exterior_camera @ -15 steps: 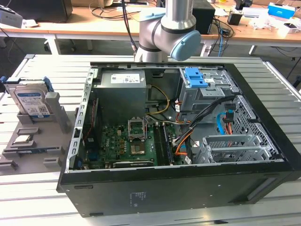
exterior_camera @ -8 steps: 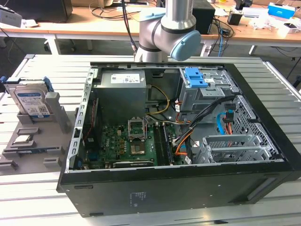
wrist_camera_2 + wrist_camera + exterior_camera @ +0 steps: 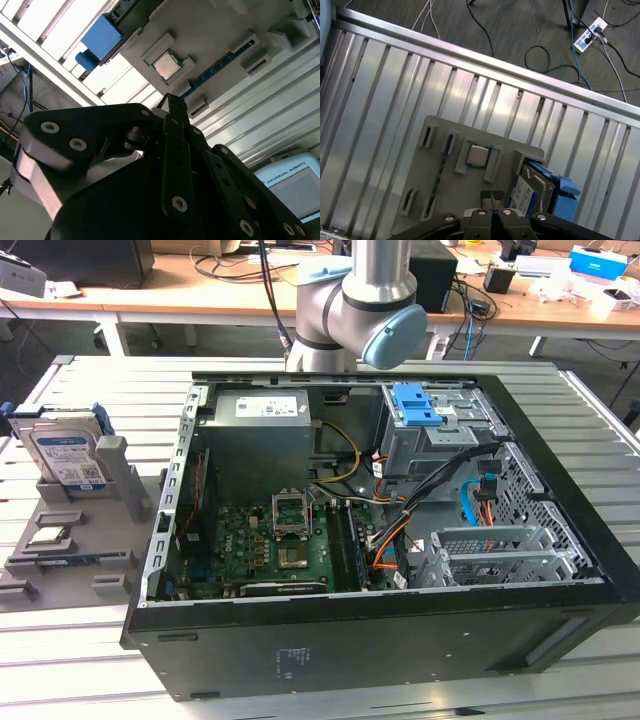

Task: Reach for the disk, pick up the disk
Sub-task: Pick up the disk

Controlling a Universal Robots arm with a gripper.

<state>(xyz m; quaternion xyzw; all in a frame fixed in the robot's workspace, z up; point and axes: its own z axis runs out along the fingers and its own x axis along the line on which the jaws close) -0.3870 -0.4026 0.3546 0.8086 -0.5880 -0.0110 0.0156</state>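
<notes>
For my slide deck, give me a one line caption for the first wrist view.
Gripper, jaws shut, over a grey tray holding the disk and a small square chip, on a slatted metal table.

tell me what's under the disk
The disk sits in a holder on the grey fixture plate, which lies on the slatted table. The holder's walls hide its bottom edge.

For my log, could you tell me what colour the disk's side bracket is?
Bright blue bracket, clearest in the first wrist view.

Gripper [image 3: 491, 196] tips together over grey tray [image 3: 462, 192]; disk [image 3: 527, 192] w/ blue bracket [image 3: 565, 199] beside chip [image 3: 479, 155].
</notes>
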